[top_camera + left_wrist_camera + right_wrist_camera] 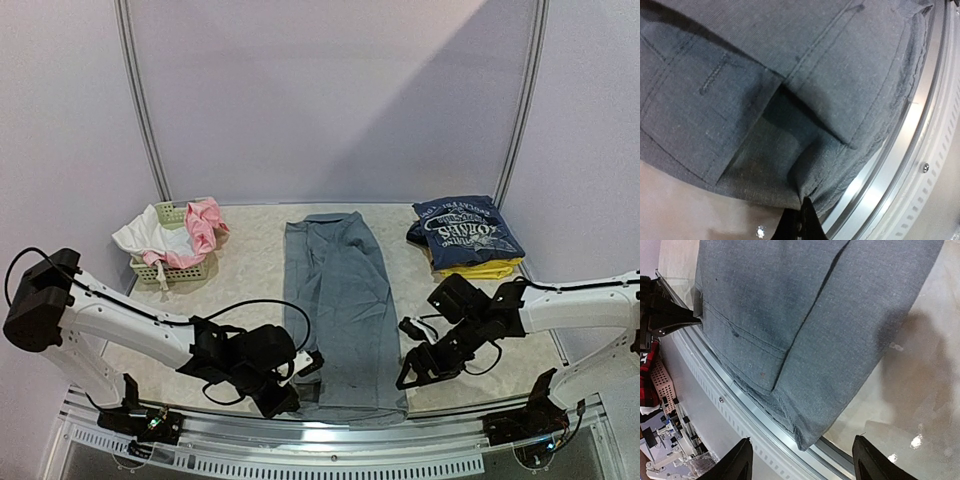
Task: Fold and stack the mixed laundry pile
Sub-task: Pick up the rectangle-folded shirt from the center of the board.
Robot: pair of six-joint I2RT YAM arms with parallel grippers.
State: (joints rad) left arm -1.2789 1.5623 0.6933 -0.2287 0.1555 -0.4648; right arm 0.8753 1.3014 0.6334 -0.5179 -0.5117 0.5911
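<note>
Left claw (805, 202) pinched tight on the near corner of the one long-sleeved shirt, lying flat in the middle. Right claw (802, 442) gapes wide over it. Two pieces (468, 230) folded far right, and maybe two pieces (160, 238) in the one basket (150, 272).

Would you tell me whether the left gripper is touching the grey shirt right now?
Touching. The left wrist view shows the left gripper shut, with the edge of the grey shirt bunched and pinched at its fingertips.
</note>
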